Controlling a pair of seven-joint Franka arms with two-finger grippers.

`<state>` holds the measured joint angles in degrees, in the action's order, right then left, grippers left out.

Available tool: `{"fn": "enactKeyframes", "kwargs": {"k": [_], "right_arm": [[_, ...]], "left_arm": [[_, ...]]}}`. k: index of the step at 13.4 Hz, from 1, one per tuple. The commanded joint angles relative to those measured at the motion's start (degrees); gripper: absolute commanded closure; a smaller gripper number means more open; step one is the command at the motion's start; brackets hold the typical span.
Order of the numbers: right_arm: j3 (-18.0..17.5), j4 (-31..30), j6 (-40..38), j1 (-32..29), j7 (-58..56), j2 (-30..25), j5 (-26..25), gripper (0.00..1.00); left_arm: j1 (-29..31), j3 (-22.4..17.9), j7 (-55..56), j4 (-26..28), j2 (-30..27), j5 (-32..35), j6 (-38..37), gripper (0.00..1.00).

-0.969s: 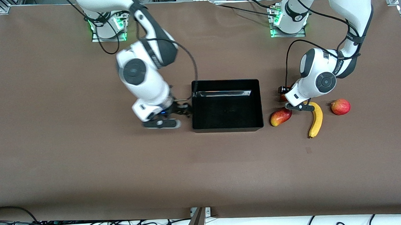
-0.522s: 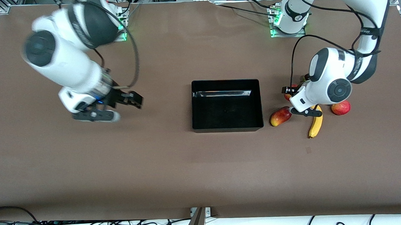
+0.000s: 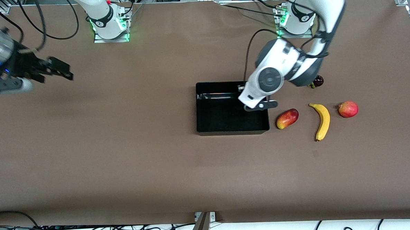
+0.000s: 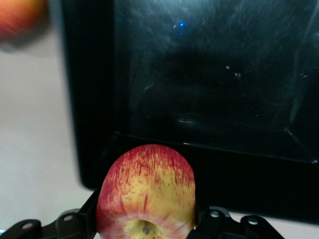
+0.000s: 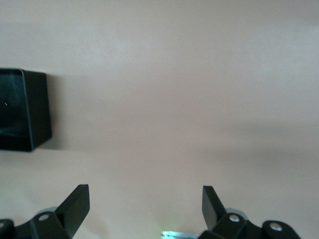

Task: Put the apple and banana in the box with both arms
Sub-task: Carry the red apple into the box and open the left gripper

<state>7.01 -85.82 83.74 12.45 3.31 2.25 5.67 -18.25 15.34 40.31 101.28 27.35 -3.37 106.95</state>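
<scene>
My left gripper [image 3: 242, 90] is shut on the apple [image 4: 145, 191], red with yellow mottling, and holds it over the black box [image 3: 226, 131] at the corner toward the left arm's end. The apple is hidden under the wrist in the front view. The left wrist view shows the box's wall [image 4: 89, 99] and its floor below the apple. The banana [image 3: 322, 121] lies on the table beside the box, toward the left arm's end. My right gripper [image 3: 63, 71] is open and empty, up over the table at the right arm's end; its fingers [image 5: 75, 204] frame bare table, with the box [image 5: 22, 109] off to one side.
An oval red-yellow mango-like fruit [image 3: 287, 118] lies between the box and the banana. A pinkish-red round fruit [image 3: 348, 109] lies beside the banana toward the left arm's end. A small dark fruit [image 3: 317, 80] sits farther from the front camera, by the left arm.
The left gripper has lifted the apple from among the fruits and carried it over the box. The right arm has swung away from the box to its own end of the table.
</scene>
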Motion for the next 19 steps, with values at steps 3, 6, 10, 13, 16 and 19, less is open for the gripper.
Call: {"fn": "enactKeyframes", "kwargs": {"k": [3,6,10,13,16,19], "right_arm": [[-10.1,-5.7,1.1,-13.2,-7.3,-4.0,-2.1,0.00],[-9.8,-5.4,1.7,-13.1,-7.4,-4.0,-5.8,0.00],[-9.7,-4.4,2.1,-13.1,-6.7,-3.5,-5.8,0.00],[-9.7,-4.4,3.4,-13.1,-6.8,-3.3,-5.9,0.00],[-9.9,-2.8,3.4,-13.1,-7.2,-1.3,-7.2,0.00],[-9.9,-2.2,3.4,-13.0,-7.4,-0.1,-7.5,0.00]], "left_arm": [[0.4,-1.0,1.1,-2.4,6.8,4.3,2.3,0.78],[0.0,-1.0,1.1,-2.1,8.9,4.5,4.1,0.78],[0.6,-0.9,1.8,-2.5,9.0,4.4,3.8,0.00],[0.7,-0.9,2.0,-4.4,7.3,4.3,1.3,0.00],[1.3,-1.1,1.9,-16.0,6.0,4.3,-11.9,0.00],[6.8,-1.9,0.8,-25.1,6.1,4.7,-21.7,0.00]]}}
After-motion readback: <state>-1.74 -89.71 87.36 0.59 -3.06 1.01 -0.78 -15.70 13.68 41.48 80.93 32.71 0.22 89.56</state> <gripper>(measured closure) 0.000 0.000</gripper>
